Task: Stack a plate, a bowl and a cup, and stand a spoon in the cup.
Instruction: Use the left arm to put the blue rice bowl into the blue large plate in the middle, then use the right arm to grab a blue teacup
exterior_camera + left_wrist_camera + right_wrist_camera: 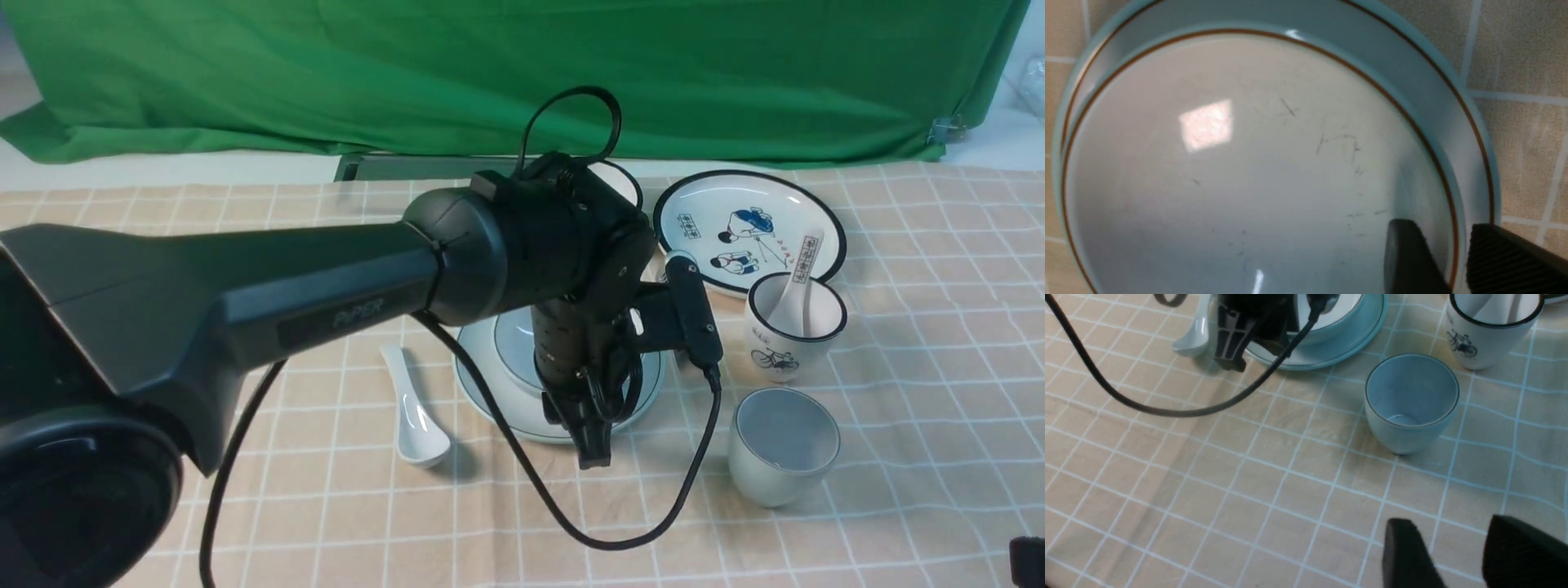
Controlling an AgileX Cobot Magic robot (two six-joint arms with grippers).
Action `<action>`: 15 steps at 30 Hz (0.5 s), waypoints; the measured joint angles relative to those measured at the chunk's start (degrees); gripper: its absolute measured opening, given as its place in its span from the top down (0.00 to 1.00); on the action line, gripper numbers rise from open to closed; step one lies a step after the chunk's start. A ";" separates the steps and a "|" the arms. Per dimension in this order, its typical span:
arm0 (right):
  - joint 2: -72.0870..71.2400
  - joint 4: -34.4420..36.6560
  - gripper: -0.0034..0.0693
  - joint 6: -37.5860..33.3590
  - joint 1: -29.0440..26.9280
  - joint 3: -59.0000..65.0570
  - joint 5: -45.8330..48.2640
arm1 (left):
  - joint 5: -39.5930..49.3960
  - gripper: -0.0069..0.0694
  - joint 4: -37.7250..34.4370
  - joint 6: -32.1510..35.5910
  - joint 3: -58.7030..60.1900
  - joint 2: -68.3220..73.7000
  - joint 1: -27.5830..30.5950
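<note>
**Bowl on plate; the cup waits ahead of the right hand**

The pale blue-green bowl (1249,163) sits on the matching plate (1347,347), so we judge the first stacking step to be done. The left hand (1439,228) hangs over this pair. Its fingers are parted and straddle the bowl's rim, one inside and one outside. A sliver of gap shows on each side, so it grips nothing.

We take the cup (1411,404) to be the next piece. It stands upright on the checked cloth (1208,490), mouth up and empty. It is near the plate on the robot's right, just in front of the bicycle cup (796,331).

The right hand (1453,526) is raised and near the robot, with its fingers set wide and nothing between them. The cup lies straight ahead of it, with bare cloth between the two. Still, the left arm is at least as near the cup. The left hand stands over the bowl where the cup would have to land.

The spoon (412,408) lies on the surface just left of the plate. Its handle points away from the robot and its scoop toward it, on the left arm's side.
</note>
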 joint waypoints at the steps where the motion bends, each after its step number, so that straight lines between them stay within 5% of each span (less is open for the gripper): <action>1: 1.87 0.00 0.46 -0.30 0.00 -1.54 0.40 | 0.01 0.45 -0.21 -2.29 0.00 -0.35 0.00; 5: 8.60 -0.03 0.46 -1.46 0.00 -6.32 2.75 | 0.53 0.18 -0.49 -9.19 0.00 -4.01 0.00; 8: 16.52 1.05 0.53 -2.10 0.43 -11.24 5.23 | 2.54 0.12 -2.32 -15.53 0.16 -10.44 0.00; 13: 26.81 1.51 0.56 -2.82 5.20 -15.37 5.91 | 1.22 0.32 -5.54 -21.07 2.27 -21.99 0.00; 15: 35.54 -0.96 0.52 -2.63 9.37 -18.33 4.68 | -1.89 0.56 -8.60 -22.30 7.09 -31.21 0.00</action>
